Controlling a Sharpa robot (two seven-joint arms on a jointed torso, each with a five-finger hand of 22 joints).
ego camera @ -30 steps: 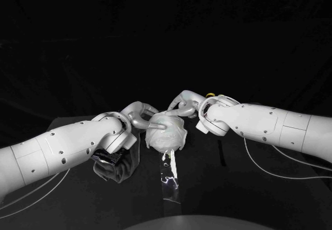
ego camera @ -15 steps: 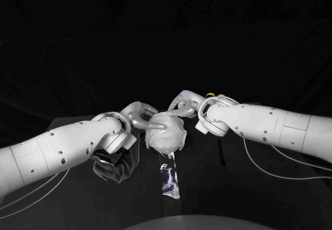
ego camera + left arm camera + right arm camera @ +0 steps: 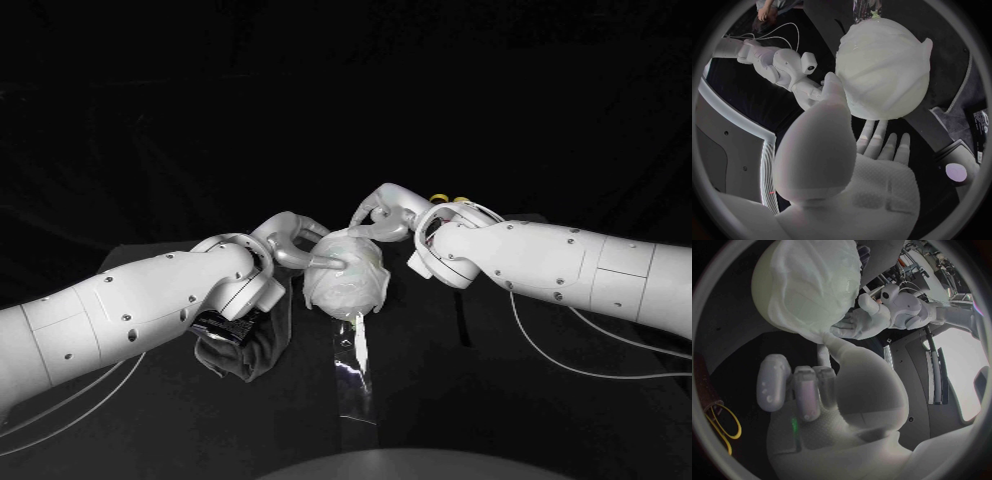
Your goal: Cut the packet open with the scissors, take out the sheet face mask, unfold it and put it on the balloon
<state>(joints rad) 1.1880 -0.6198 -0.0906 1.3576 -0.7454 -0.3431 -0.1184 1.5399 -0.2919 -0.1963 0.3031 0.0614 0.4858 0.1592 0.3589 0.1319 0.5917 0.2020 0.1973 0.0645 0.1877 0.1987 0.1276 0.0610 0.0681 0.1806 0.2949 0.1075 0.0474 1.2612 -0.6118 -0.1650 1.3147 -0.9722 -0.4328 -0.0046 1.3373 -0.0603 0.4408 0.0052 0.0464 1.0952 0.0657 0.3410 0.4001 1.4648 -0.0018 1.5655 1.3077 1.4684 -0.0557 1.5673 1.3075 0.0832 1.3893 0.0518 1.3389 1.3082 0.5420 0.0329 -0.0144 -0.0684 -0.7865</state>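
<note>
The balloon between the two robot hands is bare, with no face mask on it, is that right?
Not bare. The balloon between the left hand and the right hand is covered by a wrinkled white sheet mask; the right wrist view shows its folds.

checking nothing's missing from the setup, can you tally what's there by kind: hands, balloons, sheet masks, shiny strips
hands: 2, left hand and right hand, both touching the balloon
balloon: 1
sheet mask: 1, draped over the balloon
shiny strip: 1, below the balloon; what it is cannot be told
total: 5
</note>
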